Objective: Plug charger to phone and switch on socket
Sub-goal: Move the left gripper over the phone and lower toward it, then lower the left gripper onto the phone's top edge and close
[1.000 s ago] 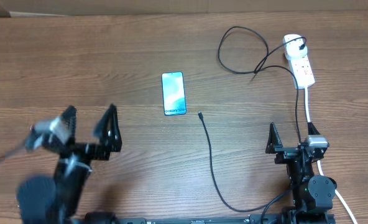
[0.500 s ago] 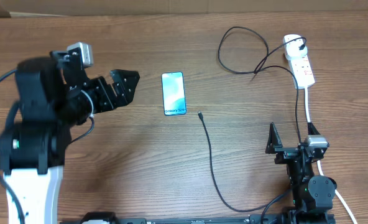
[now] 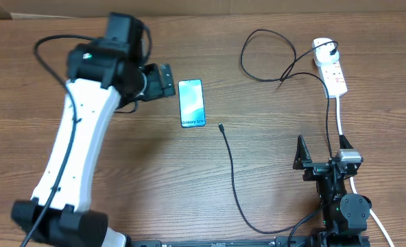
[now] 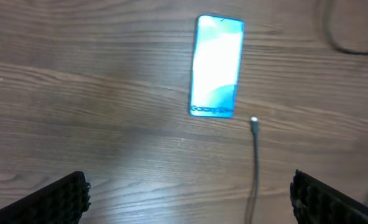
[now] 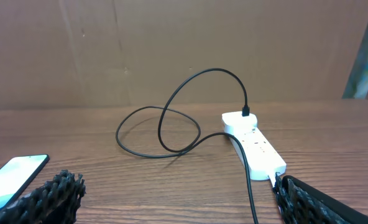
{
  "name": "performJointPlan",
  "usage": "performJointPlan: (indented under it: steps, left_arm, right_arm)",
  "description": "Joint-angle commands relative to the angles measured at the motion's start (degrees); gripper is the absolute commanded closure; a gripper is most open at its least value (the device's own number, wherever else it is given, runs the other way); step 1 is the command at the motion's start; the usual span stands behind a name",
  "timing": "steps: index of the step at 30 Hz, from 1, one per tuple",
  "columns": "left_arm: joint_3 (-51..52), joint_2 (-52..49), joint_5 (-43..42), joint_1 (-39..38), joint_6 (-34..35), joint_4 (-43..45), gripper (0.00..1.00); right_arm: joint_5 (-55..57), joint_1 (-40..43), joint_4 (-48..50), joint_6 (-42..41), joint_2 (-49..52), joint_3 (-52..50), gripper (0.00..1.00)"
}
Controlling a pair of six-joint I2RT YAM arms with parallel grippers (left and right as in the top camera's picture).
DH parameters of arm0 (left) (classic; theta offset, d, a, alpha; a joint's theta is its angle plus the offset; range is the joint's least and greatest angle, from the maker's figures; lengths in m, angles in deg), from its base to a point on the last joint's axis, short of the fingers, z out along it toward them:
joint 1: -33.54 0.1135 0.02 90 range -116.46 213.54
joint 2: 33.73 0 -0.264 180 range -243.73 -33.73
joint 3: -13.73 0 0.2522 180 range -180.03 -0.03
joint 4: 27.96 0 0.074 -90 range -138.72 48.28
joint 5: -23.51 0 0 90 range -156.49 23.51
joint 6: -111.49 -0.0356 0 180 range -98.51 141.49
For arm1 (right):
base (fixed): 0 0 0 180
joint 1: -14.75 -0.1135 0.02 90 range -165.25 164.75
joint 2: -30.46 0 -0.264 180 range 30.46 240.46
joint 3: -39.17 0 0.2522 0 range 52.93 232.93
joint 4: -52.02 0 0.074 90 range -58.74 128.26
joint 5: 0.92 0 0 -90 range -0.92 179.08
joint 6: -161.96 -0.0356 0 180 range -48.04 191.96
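Beside the phone (image 3: 192, 103), left gripper (image 3: 163, 81) gapes empty, foreshortened overhead; right gripper (image 3: 320, 155), cropped in wrist view, is likewise released.

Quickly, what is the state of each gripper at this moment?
Left gripper: open, holding nothing.
Right gripper: open, holding nothing.

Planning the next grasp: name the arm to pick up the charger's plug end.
Left, probably. The left gripper hovers open beside the phone, with the charger tip in its camera view; the right gripper sits open, farther away.
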Motion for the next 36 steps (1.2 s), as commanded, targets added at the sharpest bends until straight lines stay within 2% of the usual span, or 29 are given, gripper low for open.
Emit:
performJointPlan:
  steps: [1, 7, 12, 14, 15, 17, 28, 36]
  left_arm:
    - [-1.7, -3.0, 6.8, -2.8, 4.5, 0.6, 0.00]
    - [-1.7, -8.7, 14.0, -7.1, 9.4, 4.5, 0.00]
    - [-1.7, -13.6, 11.5, -8.1, 9.4, 11.7, 0.00]
    - [-1.7, -15.3, 7.1, -8.1, 9.4, 13.6, 0.00]
    - [-1.7, -17.2, 2.0, -8.1, 9.1, 14.9, 0.00]
    - [-1.7, -18.8, 0.5, -8.1, 8.9, 15.6, 0.00]
    - [-1.7, -28.3, 0.4, -7.9, 8.9, 16.2, 0.00]
    - [-1.7, -30.0, 0.2, -8.0, 8.9, 18.3, 0.00]
  right_arm:
    - [0.3, -0.5, 0.3, 0.2, -0.4, -0.6, 0.00]
    - [0.3, -0.5, 0.3, 0.3, -0.4, -0.6, 0.00]
    - [0.3, -0.5, 0.3, 0.2, -0.4, -0.6, 0.00]
    - [0.3, -0.5, 0.3, 0.2, -0.4, -0.6, 0.00]
    - [0.3, -0.5, 0.3, 0.2, -0.4, -0.6, 0.00]
    - [0.3, -0.5, 0.3, 0.2, -0.4, -0.6, 0.00]
    - [0.3, -0.5, 0.3, 0.3, -0.4, -0.6, 0.00]
    - [0.3, -0.5, 0.3, 0.3, -0.4, -0.6, 0.00]
